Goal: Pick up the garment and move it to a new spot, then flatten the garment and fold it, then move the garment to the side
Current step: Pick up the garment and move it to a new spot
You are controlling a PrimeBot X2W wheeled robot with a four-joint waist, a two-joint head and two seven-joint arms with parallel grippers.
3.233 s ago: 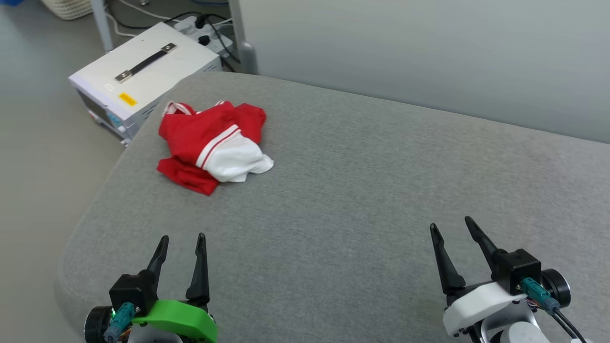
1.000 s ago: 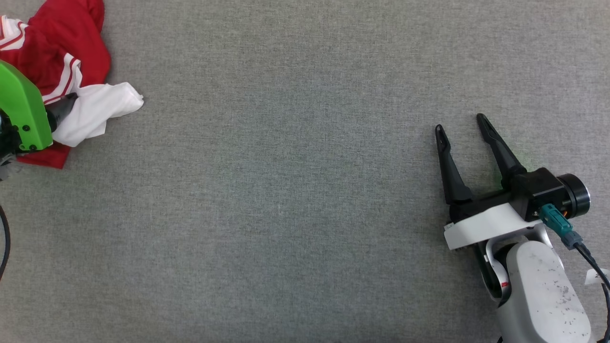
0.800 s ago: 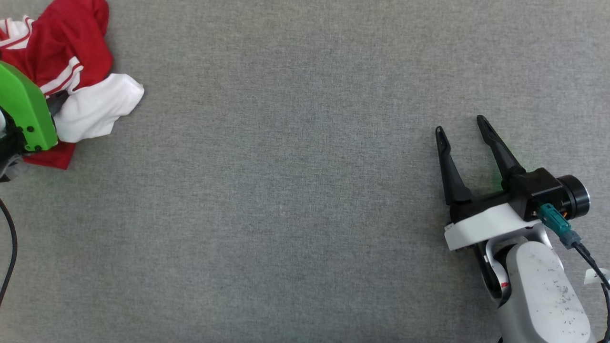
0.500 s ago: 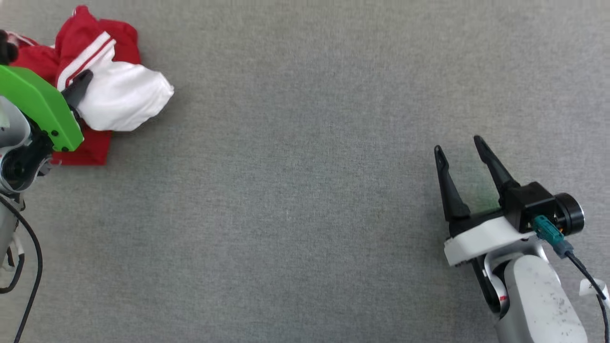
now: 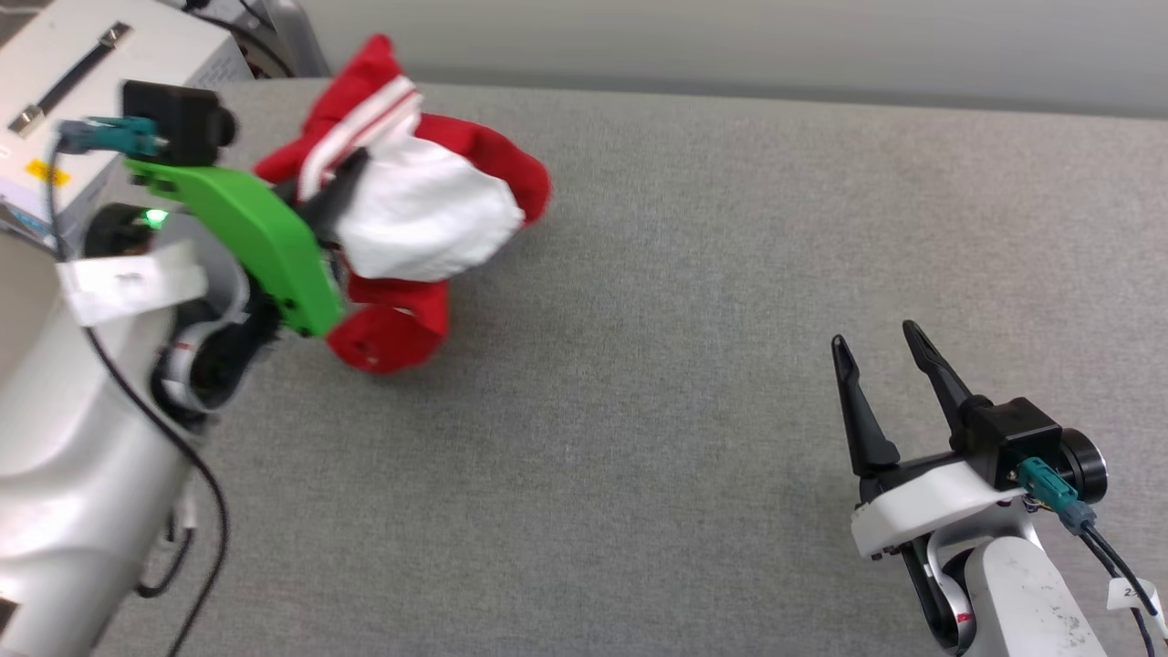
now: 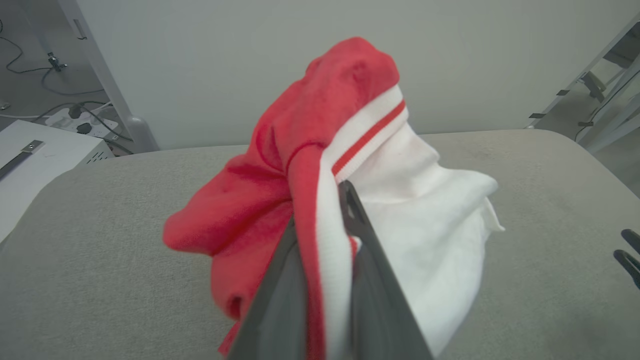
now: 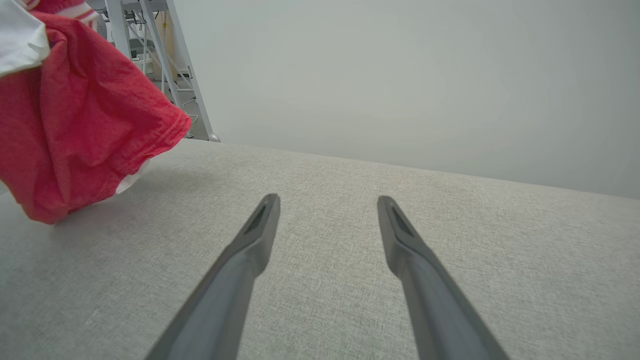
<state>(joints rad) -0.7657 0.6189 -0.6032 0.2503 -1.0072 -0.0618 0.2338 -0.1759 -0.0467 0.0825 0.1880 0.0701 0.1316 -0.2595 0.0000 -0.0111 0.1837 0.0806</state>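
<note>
Your left pincer (image 6: 320, 210) is pinching the garment (image 5: 415, 210) by its red-and-white striped trim, probably so the bunched shirt hangs free for carrying; it is over the far left of the grey worktop (image 5: 684, 319); you cannot tell whether its lowest red fold touches; your right pincer (image 5: 874, 335) waits spread and empty, well apart; the yellow label (image 5: 41, 171) on the white box (image 5: 64, 55) is too small to read.

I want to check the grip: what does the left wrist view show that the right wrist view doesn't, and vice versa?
Left wrist view: the left gripper shut on the garment's striped trim, and a white box. Right wrist view: the right gripper open and empty. Both: the bunched garment and the grey cushion.
</note>
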